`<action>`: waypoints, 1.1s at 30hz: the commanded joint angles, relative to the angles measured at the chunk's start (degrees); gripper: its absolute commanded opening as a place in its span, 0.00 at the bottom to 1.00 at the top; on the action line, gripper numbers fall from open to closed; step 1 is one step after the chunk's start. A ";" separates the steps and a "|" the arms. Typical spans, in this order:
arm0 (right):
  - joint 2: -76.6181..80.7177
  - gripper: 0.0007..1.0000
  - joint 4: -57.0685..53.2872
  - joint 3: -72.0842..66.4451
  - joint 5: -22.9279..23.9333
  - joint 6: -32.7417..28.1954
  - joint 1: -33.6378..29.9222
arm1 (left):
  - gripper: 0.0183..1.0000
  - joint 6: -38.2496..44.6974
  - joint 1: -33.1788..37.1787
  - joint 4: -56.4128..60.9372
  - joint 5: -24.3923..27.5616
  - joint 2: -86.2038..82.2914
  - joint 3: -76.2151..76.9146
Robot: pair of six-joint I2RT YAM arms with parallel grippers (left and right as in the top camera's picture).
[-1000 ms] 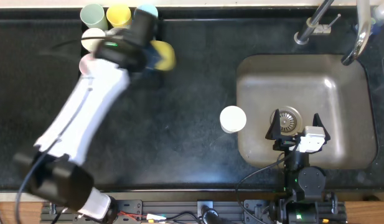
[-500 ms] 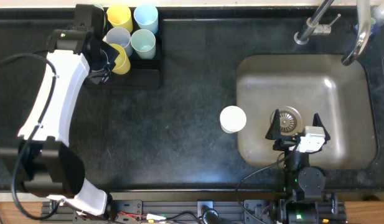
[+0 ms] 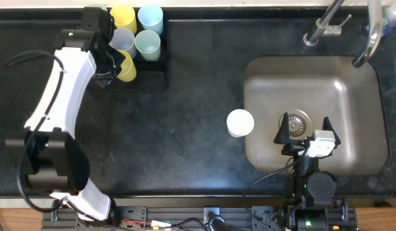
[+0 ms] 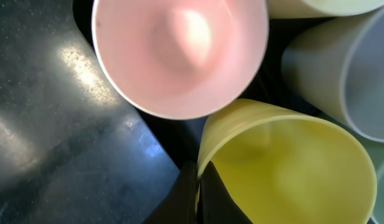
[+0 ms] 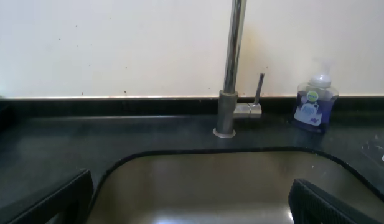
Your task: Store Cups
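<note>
Moved: since a second ago the left arm has swung from the right part of the rack to its middle, carrying the yellow plastic cup (image 3: 127, 66) with it; the right arm has kept still.
Left claw: the left gripper (image 4: 193, 198) is clenched on the rim of the yellow plastic cup, with a dark finger against its outer wall.
Held cup: it is tilted at the front middle of the black cup rack (image 3: 149, 81), just beside a pink plastic cup (image 4: 179, 53); whether the two touch I cannot tell.
Stored cups: a second yellow cup (image 3: 122, 15), a light blue cup (image 3: 150, 15), a pale grey-blue cup (image 3: 124, 40) and a pale teal cup (image 3: 147, 43) stand upright in the rack.
Loose cup: a white round cup (image 3: 240, 122) sits on the black countertop (image 3: 178, 154), just beside the left rim of the steel sink (image 3: 352, 83).
Right claw: the right gripper (image 3: 305, 130) is spread wide with nothing in it, over the sink near the drain.
</note>
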 commanded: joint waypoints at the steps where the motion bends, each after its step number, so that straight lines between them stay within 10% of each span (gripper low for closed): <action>1: -0.57 1.00 0.33 -0.76 0.04 0.59 -0.20 | 0.02 -1.49 0.61 0.50 -0.52 1.70 -0.42; 18: -0.57 1.00 0.33 -0.76 0.02 0.59 -0.20 | 0.05 -1.46 0.61 1.14 -1.14 4.55 -0.42; 21: -0.57 1.00 0.33 -0.76 0.02 0.61 -0.20 | 0.54 -1.44 0.61 1.14 -1.11 4.55 -0.42; 22: -0.57 1.00 0.33 -0.76 0.04 0.61 -0.20 | 1.00 -1.42 0.61 1.14 -1.11 4.55 -0.42; 33: -0.57 1.00 0.33 -0.76 0.04 0.59 -0.20 | 1.00 6.88 0.61 -1.49 -1.11 -9.31 -0.39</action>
